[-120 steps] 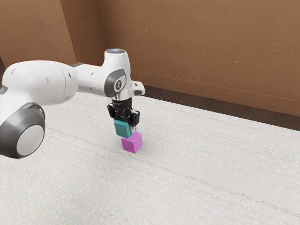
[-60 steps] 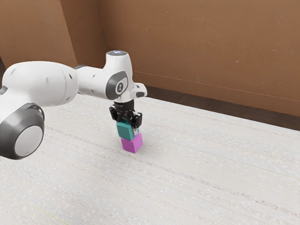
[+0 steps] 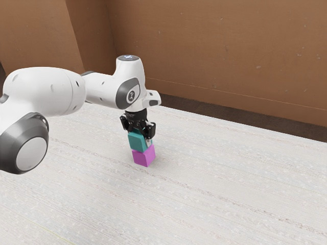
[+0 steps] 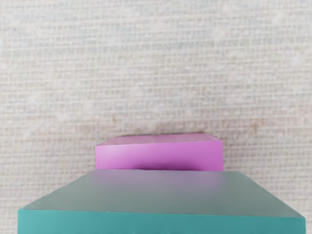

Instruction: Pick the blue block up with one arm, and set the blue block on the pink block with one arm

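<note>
Lowered since before, the claw (image 3: 139, 133) grips the blue block (image 3: 135, 141) touching the pink block (image 3: 143, 156).

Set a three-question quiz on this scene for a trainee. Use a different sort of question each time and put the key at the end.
1. True or false: the blue block sits beside the pink block, at the same height.
2. The gripper is: A) open above both blocks; B) shut on the blue block; C) shut on the pink block.
3. Fill in: directly beneath the blue block is the ____ block.
Key: 1 false; 2 B; 3 pink.
</note>
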Robot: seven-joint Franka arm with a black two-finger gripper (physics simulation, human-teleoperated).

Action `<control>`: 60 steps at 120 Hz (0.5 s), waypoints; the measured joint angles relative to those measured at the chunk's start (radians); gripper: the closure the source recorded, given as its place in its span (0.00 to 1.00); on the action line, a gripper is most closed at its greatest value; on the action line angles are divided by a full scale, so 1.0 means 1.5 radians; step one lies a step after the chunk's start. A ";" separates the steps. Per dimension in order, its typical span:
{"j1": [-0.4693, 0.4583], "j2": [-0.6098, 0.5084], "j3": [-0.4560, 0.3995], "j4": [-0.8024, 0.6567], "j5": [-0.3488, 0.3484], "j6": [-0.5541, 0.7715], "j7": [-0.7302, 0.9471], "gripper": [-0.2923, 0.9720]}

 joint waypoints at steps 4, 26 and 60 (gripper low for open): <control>0.000 0.000 0.000 0.000 0.000 0.001 0.001 0.45; 0.000 0.000 0.000 0.000 -0.003 0.003 0.009 0.34; -0.015 -0.154 -0.001 -0.014 0.031 -0.032 0.015 0.26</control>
